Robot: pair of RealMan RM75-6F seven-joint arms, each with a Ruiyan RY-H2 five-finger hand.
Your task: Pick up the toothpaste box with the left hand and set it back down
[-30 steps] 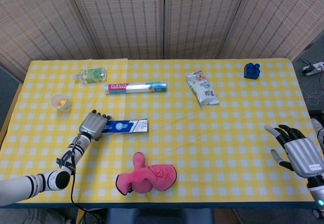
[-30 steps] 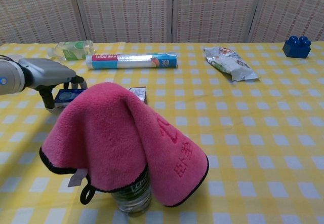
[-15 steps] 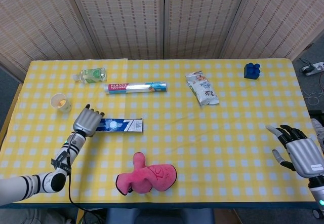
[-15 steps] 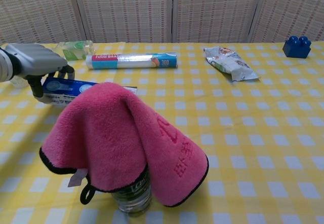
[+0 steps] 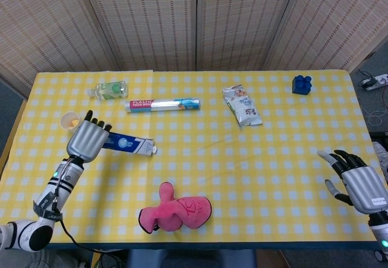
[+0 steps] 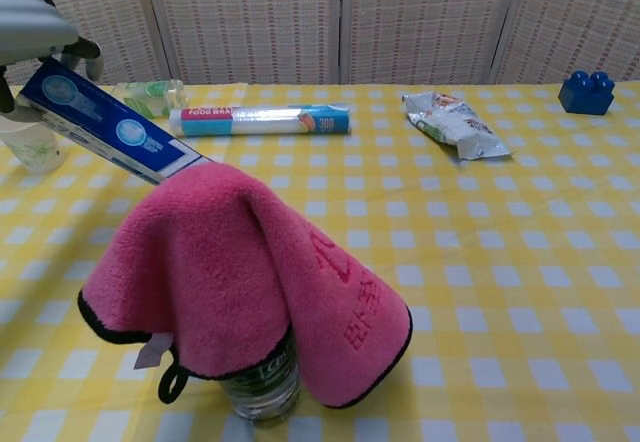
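The blue and white toothpaste box (image 5: 130,144) hangs in the air above the yellow checked table, tilted with its free end lower to the right. My left hand (image 5: 88,139) grips its left end; the chest view shows the hand (image 6: 35,24) at the top left corner with the toothpaste box (image 6: 110,122) slanting down from it. My right hand (image 5: 354,180) hovers at the table's right front edge, fingers spread, holding nothing.
A paper cup (image 5: 72,122) stands just left of my left hand. A small bottle (image 5: 109,90) and a plastic wrap box (image 5: 162,104) lie behind. A snack bag (image 5: 242,106), a blue block (image 5: 301,84), and a pink towel over a bottle (image 5: 177,213) share the table.
My left hand has lifted the toothpaste box off the table and carried it up and to the left; the box now tilts. The right hand has barely moved.
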